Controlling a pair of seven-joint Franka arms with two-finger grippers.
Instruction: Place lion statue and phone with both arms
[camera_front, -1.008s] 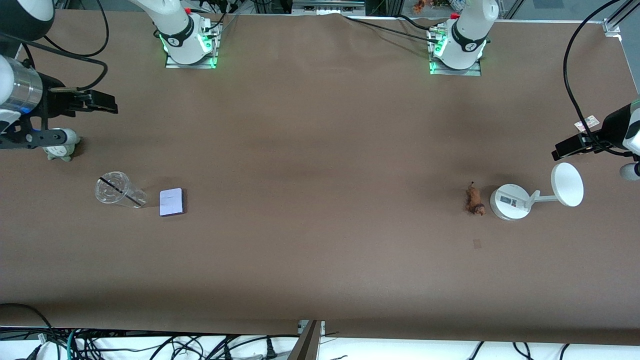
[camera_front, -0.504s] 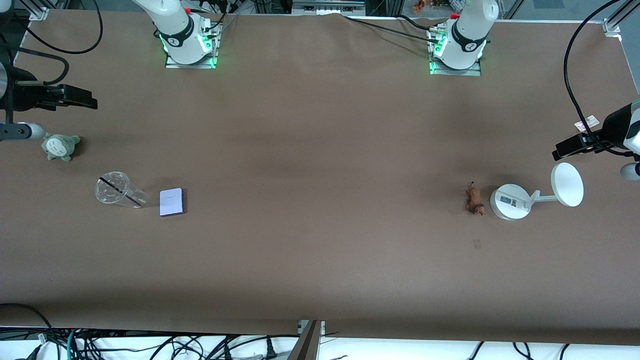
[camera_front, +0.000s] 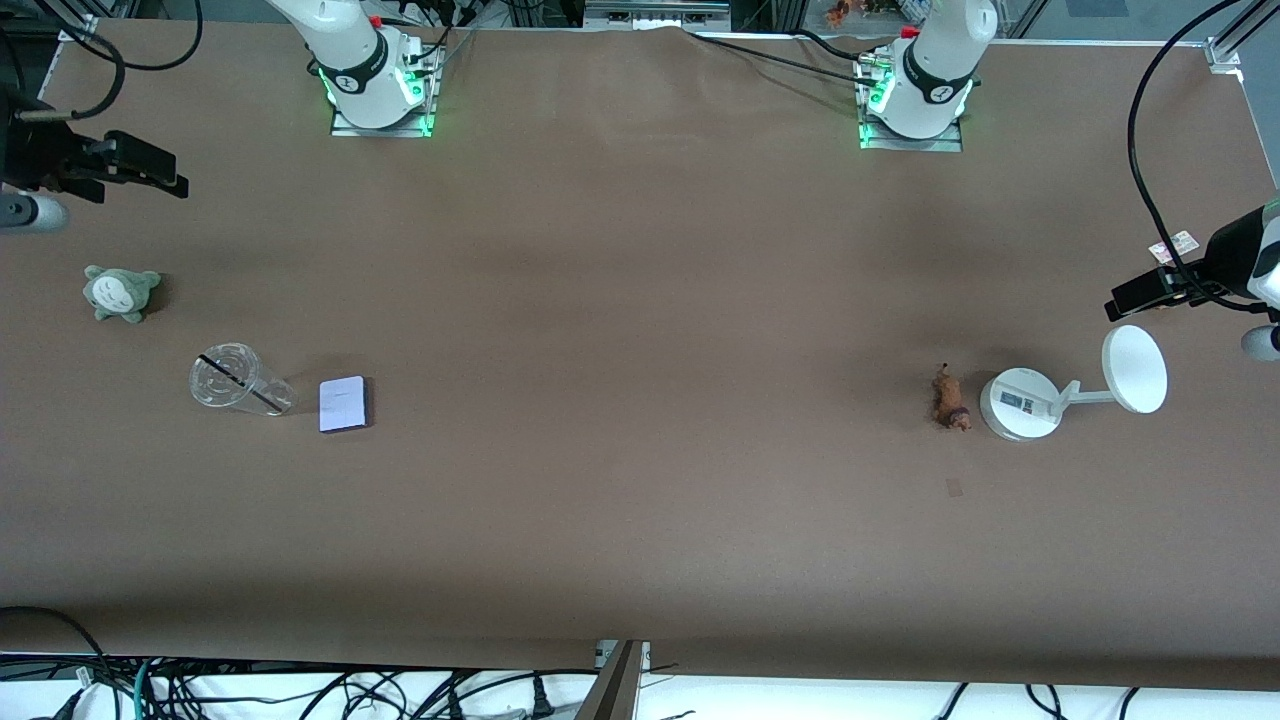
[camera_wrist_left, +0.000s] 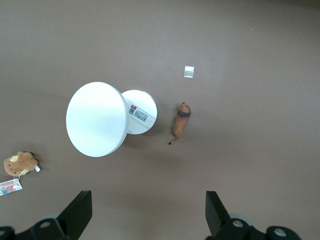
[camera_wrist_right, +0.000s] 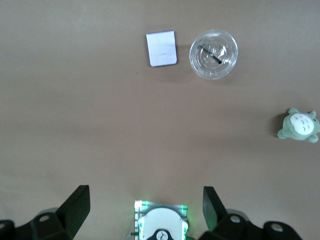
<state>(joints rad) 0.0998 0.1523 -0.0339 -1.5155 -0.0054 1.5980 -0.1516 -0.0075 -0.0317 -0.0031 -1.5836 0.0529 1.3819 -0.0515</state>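
Tabletop (camera_front: 640, 330) of plain brown carries two small groups of things, one toward each arm's end. Toward the right arm's end the phone (camera_front: 344, 404) lies flat, face up, just beside a clear cup (camera_front: 238, 380) that has a dark straw across its mouth; a grey-green plush (camera_front: 120, 292) sits farther from the front camera than the cup. Toward the left arm's end the lion (camera_front: 950, 398) lies on its side just beside the round base of a white stand (camera_front: 1020, 403), whose disc (camera_front: 1134, 369) is held out on a short arm; a brown plush (camera_wrist_left: 20, 163) with a tag lies near the disc. The right gripper (camera_front: 148, 165) hangs over bare tabletop near the edge, jaws spread wide and holding nothing. The left gripper (camera_front: 1140, 292) hangs above the disc, likewise spread wide and holding nothing.
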